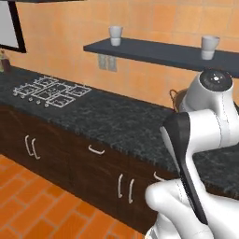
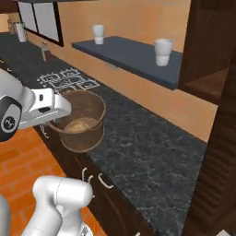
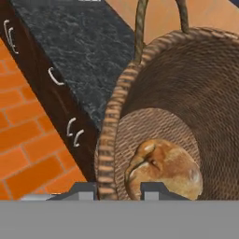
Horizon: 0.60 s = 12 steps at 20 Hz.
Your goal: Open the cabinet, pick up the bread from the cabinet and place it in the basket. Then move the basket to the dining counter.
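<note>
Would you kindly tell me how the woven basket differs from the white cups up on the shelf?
The round brown woven basket is held in the air by the gripper at the black speckled worktop's front edge, while the two plain white cups stand on the dark wall shelf. The basket is wide and holds a golden bread loaf; the cups are narrower, and whether they hold anything cannot be seen. The basket has a thin arched handle; the cups show none. All are upright.

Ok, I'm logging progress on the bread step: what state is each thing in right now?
Round brown woven basket: held upright in the air by the gripper, holding the bread.
Golden-brown bread loaf: lying on the basket's bottom.
Tall dark brown wood cabinet: open.
Gripper: astride the basket's rim; holding the basket.
</note>
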### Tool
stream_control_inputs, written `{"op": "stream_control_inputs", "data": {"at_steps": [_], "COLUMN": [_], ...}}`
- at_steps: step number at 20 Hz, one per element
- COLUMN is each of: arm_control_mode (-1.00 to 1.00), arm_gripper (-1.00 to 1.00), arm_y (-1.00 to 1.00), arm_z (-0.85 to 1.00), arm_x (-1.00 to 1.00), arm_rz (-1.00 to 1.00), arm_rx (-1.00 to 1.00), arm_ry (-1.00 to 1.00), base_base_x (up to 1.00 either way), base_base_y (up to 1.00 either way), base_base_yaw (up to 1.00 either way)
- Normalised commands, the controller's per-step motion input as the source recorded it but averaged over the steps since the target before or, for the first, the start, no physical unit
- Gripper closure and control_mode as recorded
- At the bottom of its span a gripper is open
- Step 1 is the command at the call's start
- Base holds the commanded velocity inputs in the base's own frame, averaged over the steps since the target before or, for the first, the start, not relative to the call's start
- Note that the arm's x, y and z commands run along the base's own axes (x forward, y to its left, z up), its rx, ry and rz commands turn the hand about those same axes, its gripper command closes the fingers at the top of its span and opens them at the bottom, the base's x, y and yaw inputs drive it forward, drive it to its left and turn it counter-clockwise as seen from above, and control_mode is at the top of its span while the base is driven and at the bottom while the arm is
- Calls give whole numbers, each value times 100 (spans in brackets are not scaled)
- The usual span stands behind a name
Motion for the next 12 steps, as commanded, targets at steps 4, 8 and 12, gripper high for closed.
{"op": "stream_control_inputs", "data": {"at_steps": [4, 8, 12], "arm_control_mode": [100, 100, 100], "arm_gripper": [100, 100, 100], "arm_y": [0, 0, 0], "arm_z": [0, 0, 0], "arm_x": [0, 0, 0], "arm_rz": [0, 0, 0], "arm_rx": [0, 0, 0], "arm_ry": [0, 0, 0], "base_base_x": [0, 0, 0], "base_base_y": [32, 25, 28], "base_base_yaw": [93, 94, 94]}}
